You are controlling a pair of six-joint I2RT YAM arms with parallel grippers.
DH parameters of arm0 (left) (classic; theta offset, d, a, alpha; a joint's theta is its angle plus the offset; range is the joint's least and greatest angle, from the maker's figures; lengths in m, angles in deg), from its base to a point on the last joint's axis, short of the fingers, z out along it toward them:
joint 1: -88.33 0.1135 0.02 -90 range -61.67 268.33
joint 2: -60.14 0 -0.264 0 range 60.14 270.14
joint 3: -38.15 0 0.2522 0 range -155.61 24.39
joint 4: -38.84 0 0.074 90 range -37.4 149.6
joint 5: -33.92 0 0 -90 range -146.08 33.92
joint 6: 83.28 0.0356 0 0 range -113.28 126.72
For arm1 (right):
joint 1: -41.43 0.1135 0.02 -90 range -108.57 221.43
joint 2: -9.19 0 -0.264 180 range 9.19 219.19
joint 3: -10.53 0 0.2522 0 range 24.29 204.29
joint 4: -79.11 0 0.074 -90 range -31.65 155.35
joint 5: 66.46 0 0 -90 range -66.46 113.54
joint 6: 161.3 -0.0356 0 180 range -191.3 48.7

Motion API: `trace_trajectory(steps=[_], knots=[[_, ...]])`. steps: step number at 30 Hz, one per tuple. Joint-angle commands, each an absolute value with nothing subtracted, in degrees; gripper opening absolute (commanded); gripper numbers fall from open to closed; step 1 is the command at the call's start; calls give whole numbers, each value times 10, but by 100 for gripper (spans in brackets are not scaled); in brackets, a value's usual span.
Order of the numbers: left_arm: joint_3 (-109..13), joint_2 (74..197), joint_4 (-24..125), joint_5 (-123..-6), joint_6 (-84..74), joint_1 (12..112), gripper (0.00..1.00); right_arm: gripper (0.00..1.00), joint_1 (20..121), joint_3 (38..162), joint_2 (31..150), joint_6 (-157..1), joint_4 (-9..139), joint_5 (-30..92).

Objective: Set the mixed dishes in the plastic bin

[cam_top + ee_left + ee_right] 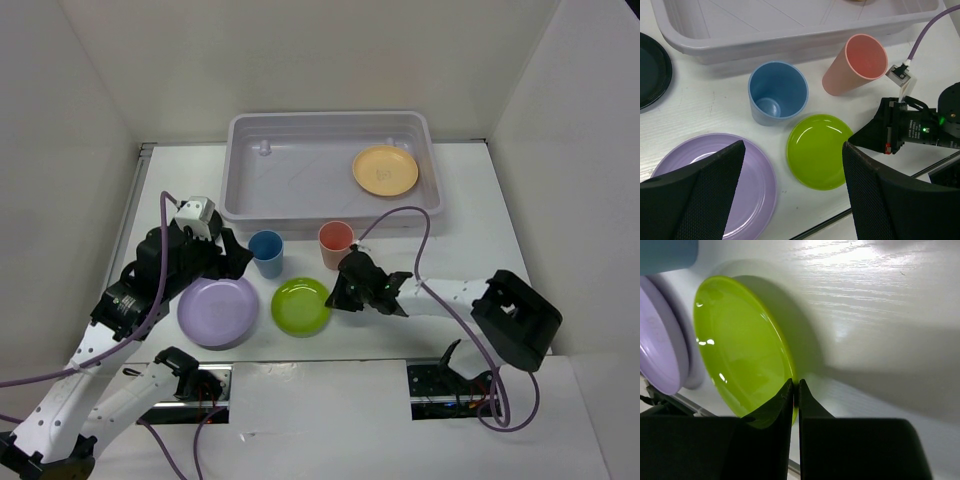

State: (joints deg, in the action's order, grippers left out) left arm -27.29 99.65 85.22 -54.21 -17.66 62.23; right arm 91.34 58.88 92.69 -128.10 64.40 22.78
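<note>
**A:** Right tool (795, 390) was clamped on the right-hand rim of the green plate (740, 350), its fingers almost meeting over the thin edge. The plate lay flat on the worktop (470, 220) in front of the bin (300, 215), not yet in it.

**B:** Hold looked shallow?

**A:** My read, yes. Only the lip was caught. It's smooth plastic, so on a lift it could swivel in the pinch or slip out and drop.

**B:** Neighbours?

**A:** Purple plate (217, 310) just beside it on the left. Blue cup (266, 252) and red cup (335, 245) stood between it and the bin. A plate carried low or hanging tilted might knock a cup over, the red one likeliest.

**B:** Left tool?

**A:** Left tool (793, 145) stood wide open and empty above the purple plate, near the green one too. Both arms moving at once risked a bump.

**B:** Bin itself?

**A:** Yellow plate (385, 170) sat inside, far right. Room enough. Clipping the front wall was the worry.
</note>
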Motion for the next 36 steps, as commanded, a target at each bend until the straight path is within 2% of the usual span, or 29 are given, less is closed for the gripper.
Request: trace_trajectory(steps=[1, 7, 17, 21, 25, 27, 31, 36], knots=[[-295, 992, 844, -535, -186, 625, 85, 0, 924, 585, 887, -1283, 613, 191], [-295, 992, 844, -541, -186, 625, 85, 0, 924, 600, 779, -1268, 518, 191], [-289, 997, 833, -551, -191, 625, 85, 0, 913, 719, 660, -1181, 347, 315], [-283, 986, 827, -545, -196, 625, 85, 0, 859, 782, 626, -1167, 377, 346], [-276, 993, 807, -567, -209, 625, 85, 0, 796, 875, 714, -1117, 456, 361], [-290, 1005, 813, -567, -202, 630, 85, 0, 753, 942, 797, -1089, 502, 375], [-312, 998, 844, -530, -188, 630, 85, 0, 700, 1096, 954, -1061, 519, 394], [-312, 986, 849, -519, -188, 630, 85, 0, 667, 1183, 1105, -1055, 538, 409]])
